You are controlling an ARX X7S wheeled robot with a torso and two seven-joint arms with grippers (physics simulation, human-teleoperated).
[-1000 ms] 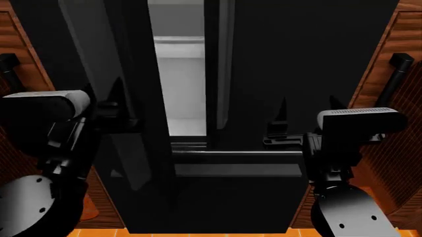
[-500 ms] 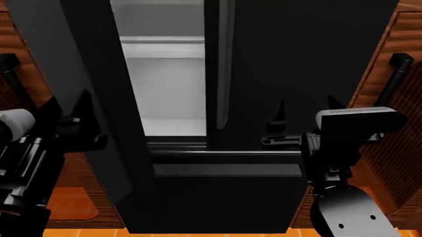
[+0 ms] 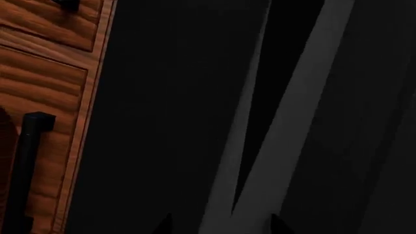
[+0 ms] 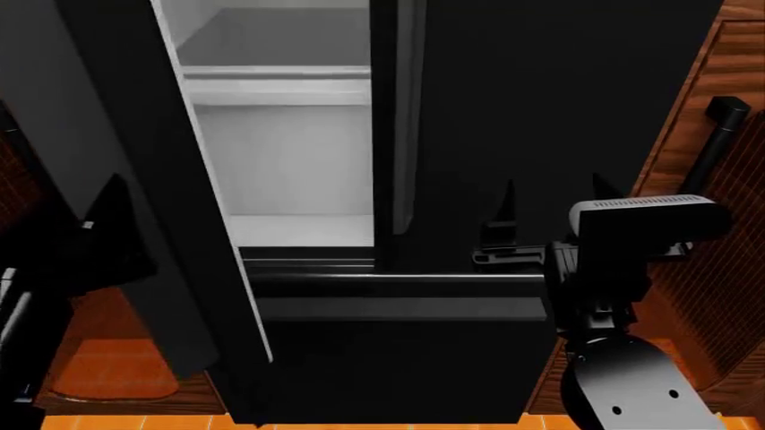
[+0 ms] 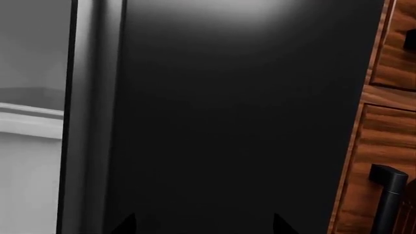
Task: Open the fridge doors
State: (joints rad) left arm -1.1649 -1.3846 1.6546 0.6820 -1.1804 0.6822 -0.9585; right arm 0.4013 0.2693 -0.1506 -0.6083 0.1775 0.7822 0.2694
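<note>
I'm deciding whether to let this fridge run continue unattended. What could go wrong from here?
1. The left door is swung out while the left gripper sits at the view's edge, its grasp unseen, so it may slip off the handle.
2. The right door is shut and the right gripper hovers beside its handle, empty; closing now might miss it.
3. The open door could swing into the wooden cabinet.

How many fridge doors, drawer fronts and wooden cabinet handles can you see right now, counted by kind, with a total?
Fridge doors: 2, left door swung open, right door shut.
Drawer front: 1.
Cabinet handles: 4, two by the left door, two on the right.
Total: 7.
</note>
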